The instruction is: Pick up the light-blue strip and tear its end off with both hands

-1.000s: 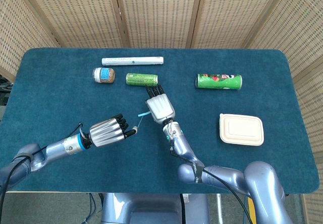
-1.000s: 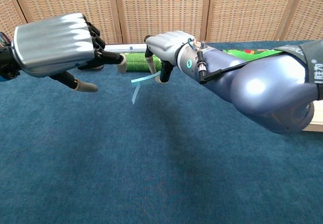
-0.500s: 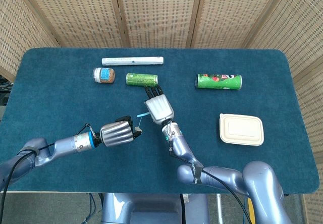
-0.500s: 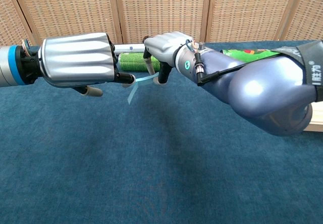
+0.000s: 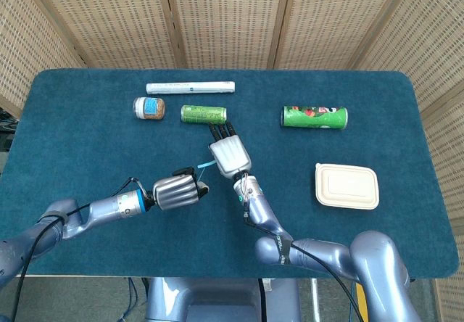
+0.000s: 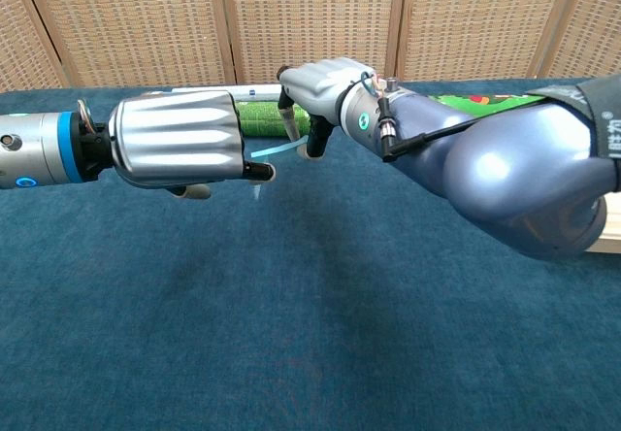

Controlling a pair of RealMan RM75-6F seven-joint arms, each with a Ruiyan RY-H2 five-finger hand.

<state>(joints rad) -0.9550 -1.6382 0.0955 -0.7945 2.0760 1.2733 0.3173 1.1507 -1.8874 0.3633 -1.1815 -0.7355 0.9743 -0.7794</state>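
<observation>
Blue table (image 5: 72, 119) bore a lidded box (image 5: 347, 186), a green tube (image 5: 315, 117), a white tube (image 5: 190, 88), a green can (image 5: 204, 113) and a small jar (image 5: 148, 107). Right hand (image 5: 229, 155) pinched the light-blue strip (image 6: 277, 149) aloft above the table; left hand (image 6: 179, 142) reached its free end, fingers curled, grasp unclear

What I count on my table

Two green cans (image 5: 204, 114) (image 5: 315, 117), one white tube (image 5: 190, 88), one jar (image 5: 148, 107), one lidded box (image 5: 347, 186), one light-blue strip (image 5: 206, 165).
</observation>
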